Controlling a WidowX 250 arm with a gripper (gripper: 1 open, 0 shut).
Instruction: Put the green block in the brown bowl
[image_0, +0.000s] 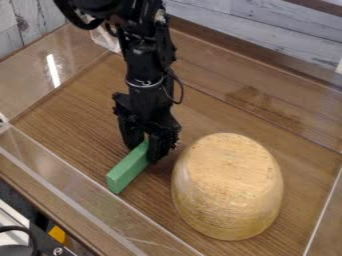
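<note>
The green block (128, 171) is a thin bright green bar lying flat on the wooden tabletop, running from lower left up toward the arm. My gripper (144, 149) points straight down over the bar's far end, its black fingers (166, 143) drawn in against the sides of that end, which is partly hidden between them. The brown bowl (227, 185), a bulky tan speckled dome, sits just right of the bar, close to the gripper but apart from it.
Clear plastic walls (74, 195) ring the wooden table (80, 110) at the front, left and right. Bare wood lies to the left of and behind the arm. Dark cables (20, 240) hang outside the front left corner.
</note>
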